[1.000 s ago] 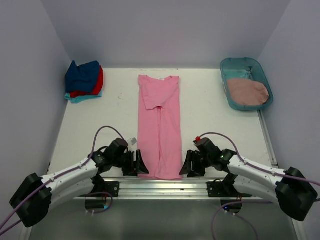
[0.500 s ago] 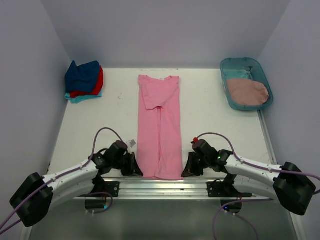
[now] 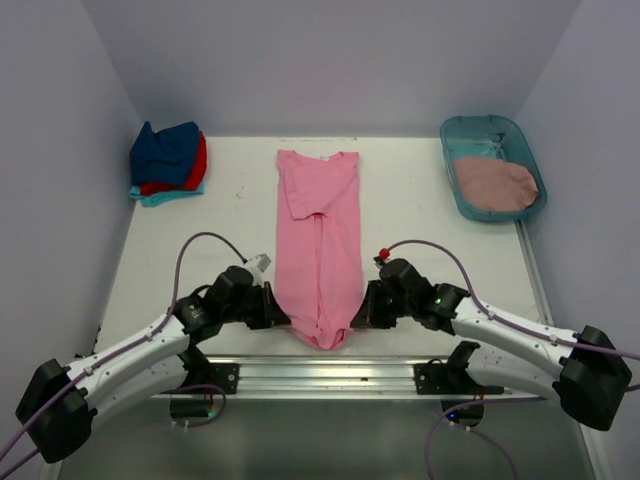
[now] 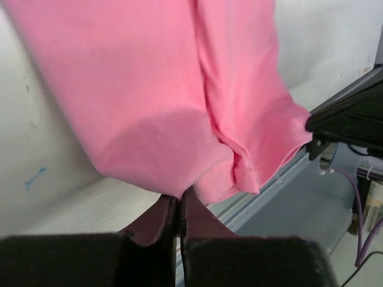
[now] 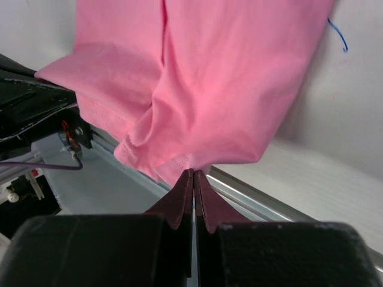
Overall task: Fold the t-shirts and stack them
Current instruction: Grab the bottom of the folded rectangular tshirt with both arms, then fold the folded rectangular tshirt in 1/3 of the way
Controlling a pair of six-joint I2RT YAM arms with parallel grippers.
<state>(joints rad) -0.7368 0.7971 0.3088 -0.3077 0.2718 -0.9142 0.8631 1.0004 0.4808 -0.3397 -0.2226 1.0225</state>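
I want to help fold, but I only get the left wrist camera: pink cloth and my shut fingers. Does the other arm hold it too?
Observer: Yes. The right gripper is shut on the other near corner of the bright pink t-shirt.
Operator: Are other shirts around?
Observer: A pile sits at the far left of the table: navy blue t-shirt on top, red t-shirt, turquoise t-shirt beneath.
Operator: Any more?
Observer: A dusty rose t-shirt lies in the teal tub, far right.
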